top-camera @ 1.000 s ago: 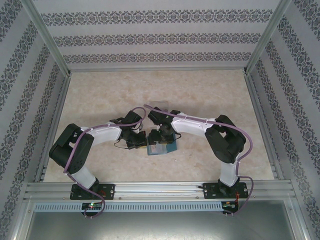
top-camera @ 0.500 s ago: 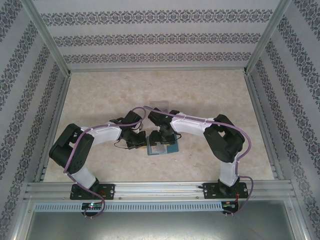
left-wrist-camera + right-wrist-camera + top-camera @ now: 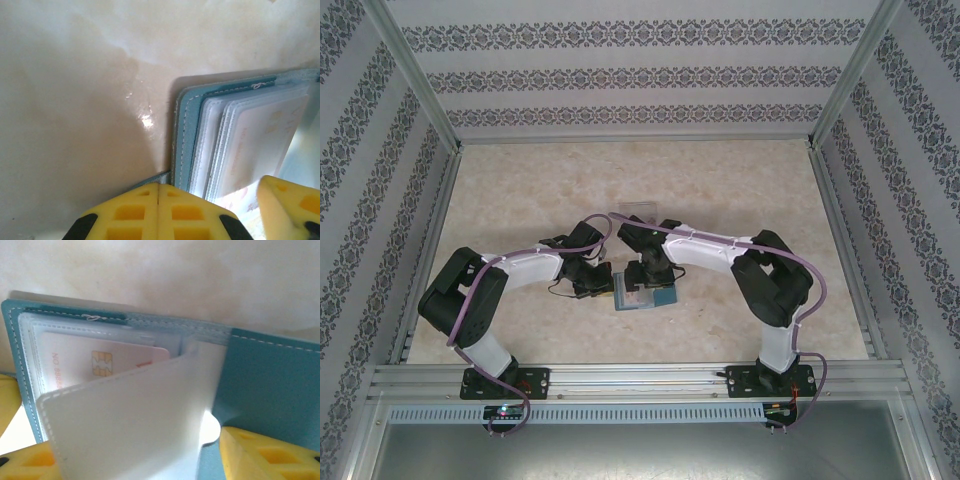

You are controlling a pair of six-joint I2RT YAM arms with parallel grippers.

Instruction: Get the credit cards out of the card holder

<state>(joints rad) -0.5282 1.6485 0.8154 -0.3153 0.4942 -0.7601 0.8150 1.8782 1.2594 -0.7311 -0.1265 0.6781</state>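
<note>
Left gripper was fully closed, jaws pressed together, bearing on the left edge of the card holder about midway along. A sliver of teal cover ran in under it. Couldn't tell whether that was pinched or just pressed. Either way it read as an anchor, so the holder wouldn't slide on the table.

The holder lay open mid-table between both arms, clear pockets fanned up. A pale credit card sat in a pocket, not yet out. It showed a gold chip and orange "NO 8888…", the rest hidden. No brand was legible.

Right gripper had its jaws apart, straddling a lifted sleeve leaf with no evident grip on anything. It was likely peeling the leaf back to expose the card.
</note>
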